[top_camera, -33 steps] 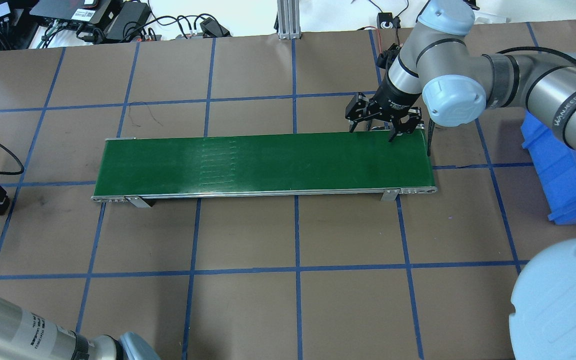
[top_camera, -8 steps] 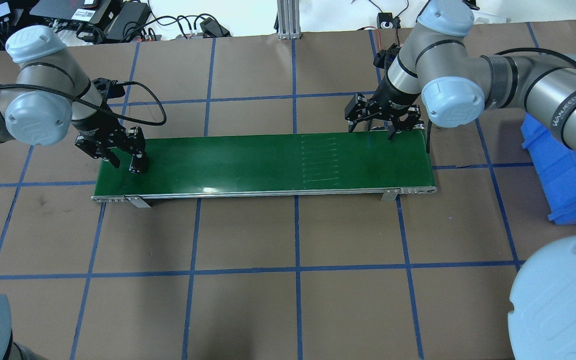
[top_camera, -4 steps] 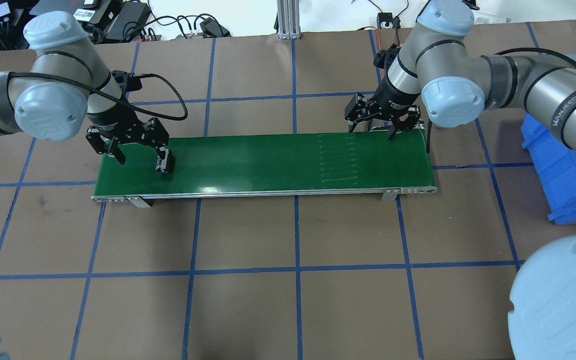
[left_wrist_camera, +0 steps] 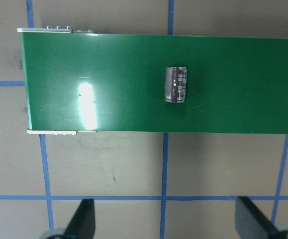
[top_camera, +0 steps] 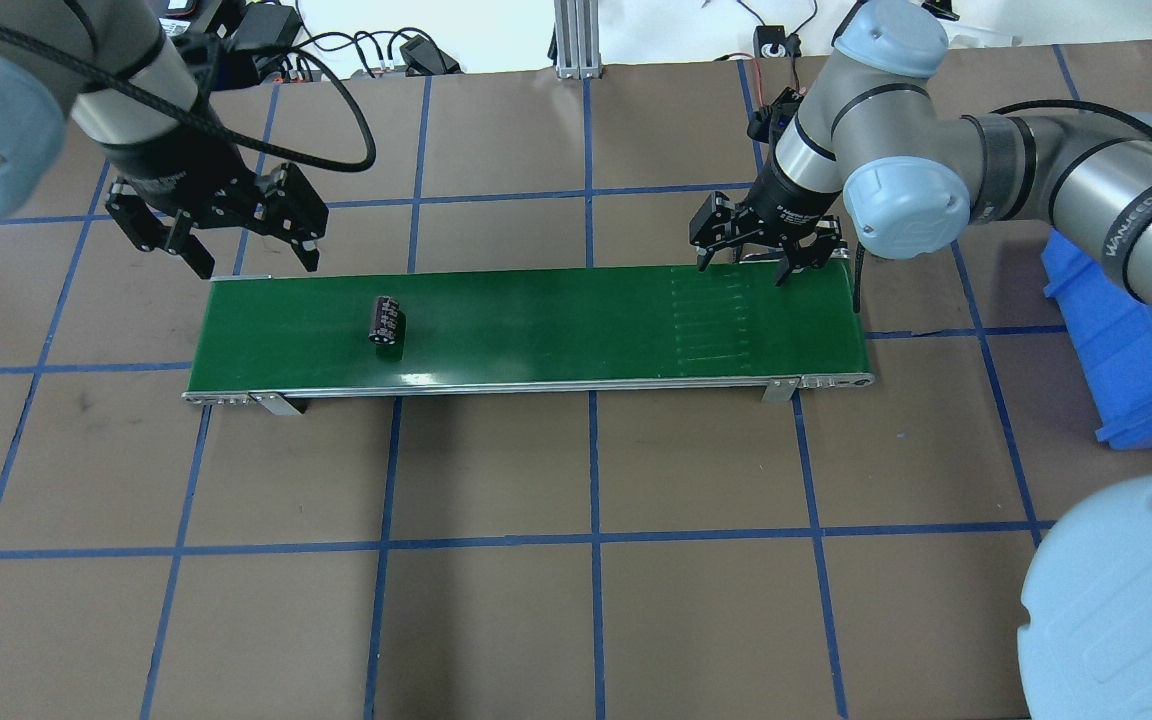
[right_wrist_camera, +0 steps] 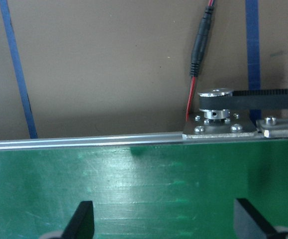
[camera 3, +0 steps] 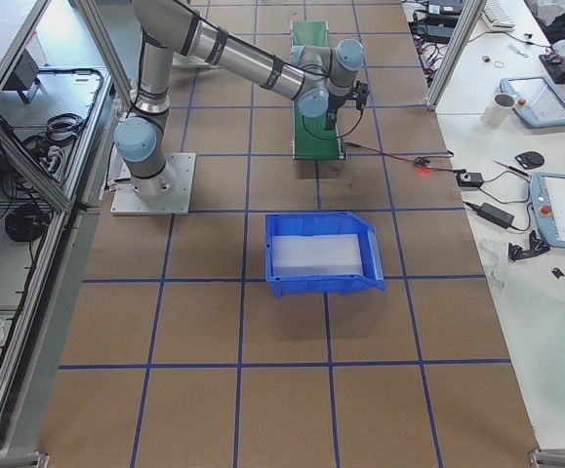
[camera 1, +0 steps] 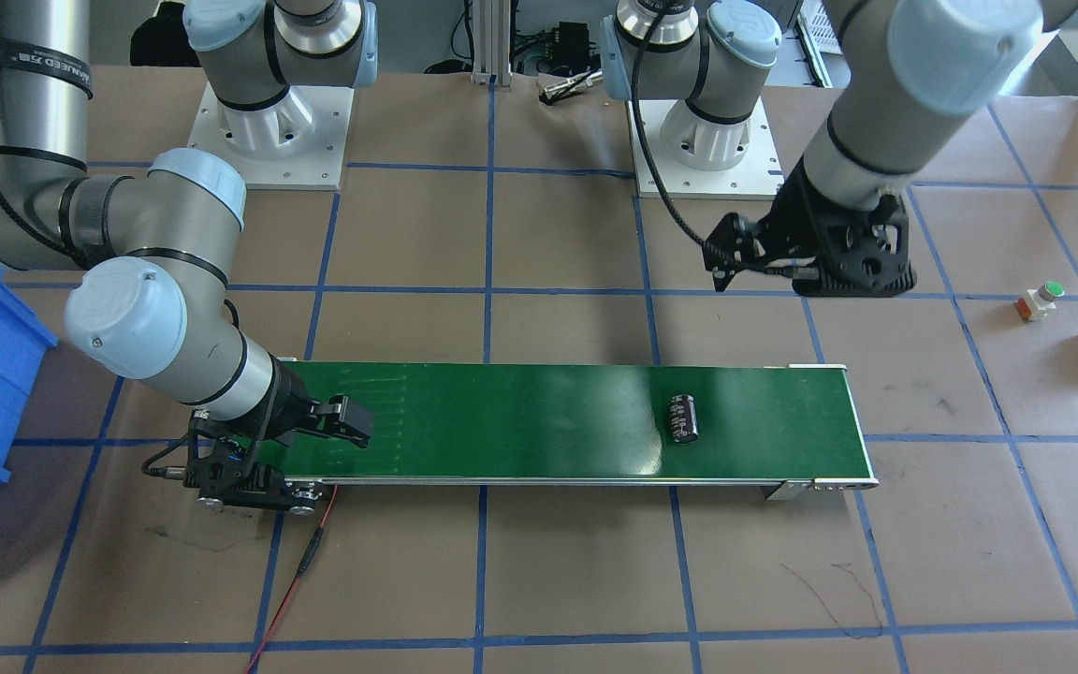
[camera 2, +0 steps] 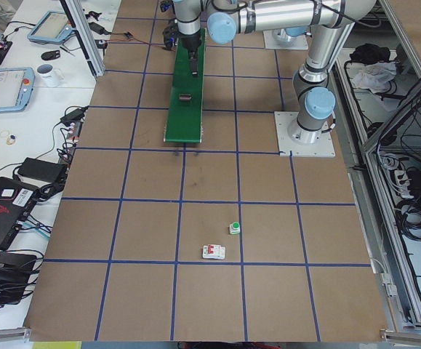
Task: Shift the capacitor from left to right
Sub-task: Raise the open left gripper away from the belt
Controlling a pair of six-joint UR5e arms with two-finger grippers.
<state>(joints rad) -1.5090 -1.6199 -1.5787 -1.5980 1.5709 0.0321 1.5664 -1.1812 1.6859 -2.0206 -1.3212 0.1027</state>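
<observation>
The capacitor (top_camera: pixel 386 322) lies free on the left part of the belt (top_camera: pixel 536 330), at 4 o'clock from the wide, empty left gripper (top_camera: pixel 258 262), probably so the belt carries it to the right gripper (top_camera: pixel 742 268), which hovers wide open over the right end.

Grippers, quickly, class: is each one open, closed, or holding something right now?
Left gripper: open, empty; the capacitor lies free on the green belt.
Right gripper: open, empty, over the belt's other end.

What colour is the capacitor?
Dark brown capacitor with a pale grey stripe; clearest in left wrist view.
</observation>
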